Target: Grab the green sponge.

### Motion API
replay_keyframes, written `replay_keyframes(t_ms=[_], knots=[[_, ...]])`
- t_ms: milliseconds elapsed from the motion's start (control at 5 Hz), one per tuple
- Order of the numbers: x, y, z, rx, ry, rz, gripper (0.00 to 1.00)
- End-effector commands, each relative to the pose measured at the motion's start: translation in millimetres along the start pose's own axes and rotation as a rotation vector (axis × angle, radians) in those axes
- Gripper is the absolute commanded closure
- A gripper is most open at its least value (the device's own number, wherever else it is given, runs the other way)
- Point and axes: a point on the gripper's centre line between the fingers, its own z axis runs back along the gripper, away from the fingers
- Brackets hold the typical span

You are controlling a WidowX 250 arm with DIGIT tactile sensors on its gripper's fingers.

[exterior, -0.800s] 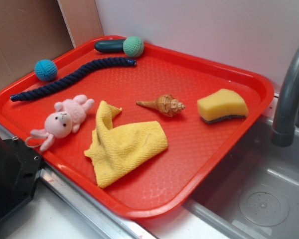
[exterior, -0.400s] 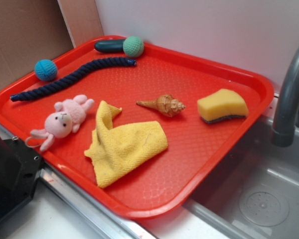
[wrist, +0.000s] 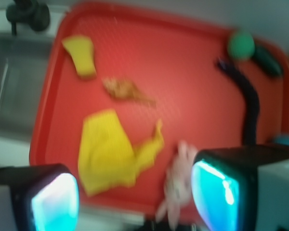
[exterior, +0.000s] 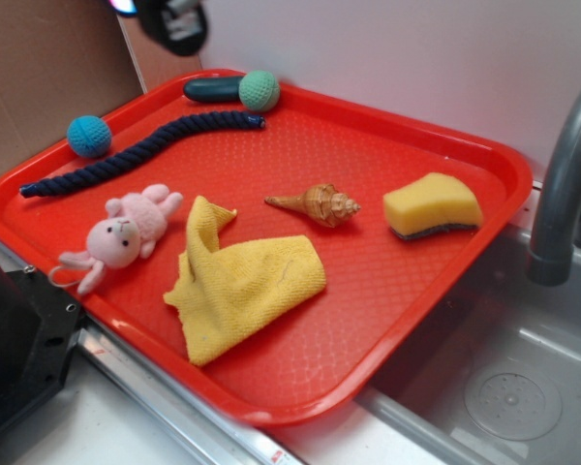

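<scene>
The green sponge (exterior: 433,204), yellow foam with a dark scouring layer underneath, lies at the right end of the red tray (exterior: 387,291). In the blurred wrist view the green sponge (wrist: 81,55) shows at the upper left of the tray (wrist: 183,62). My gripper (exterior: 172,21) hangs high above the tray's far left corner, only partly in the exterior view and far from the sponge. In the wrist view the gripper (wrist: 135,197) is open, its fingers wide apart with nothing between them.
On the tray lie a yellow cloth (exterior: 242,281), a shell (exterior: 320,204), a pink bunny (exterior: 126,232), a navy rope (exterior: 136,150), a blue ball (exterior: 88,136), a green knitted ball (exterior: 259,89) and a dark green piece (exterior: 211,89). A grey faucet (exterior: 562,184) and sink (exterior: 504,378) are at right.
The gripper has come into the exterior view at the top left, where nothing showed before. The things on the tray have not moved.
</scene>
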Motion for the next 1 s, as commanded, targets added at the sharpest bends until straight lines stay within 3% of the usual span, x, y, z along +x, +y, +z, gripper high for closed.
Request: replay_keyframes(t_ms=[0, 400, 600, 800], knots=[[50.6, -26.6, -54.5, -0.039, -0.066, -0.128, 0.0], [85.0, -28.1, -110.8, -0.1, -0.088, -0.17, 0.0], [97.0, -31.5, -125.2, -0.224, -0.177, -0.231, 0.0], [106.7, -43.8, -137.1, -0.179, -0.107, -0.295, 0.0]])
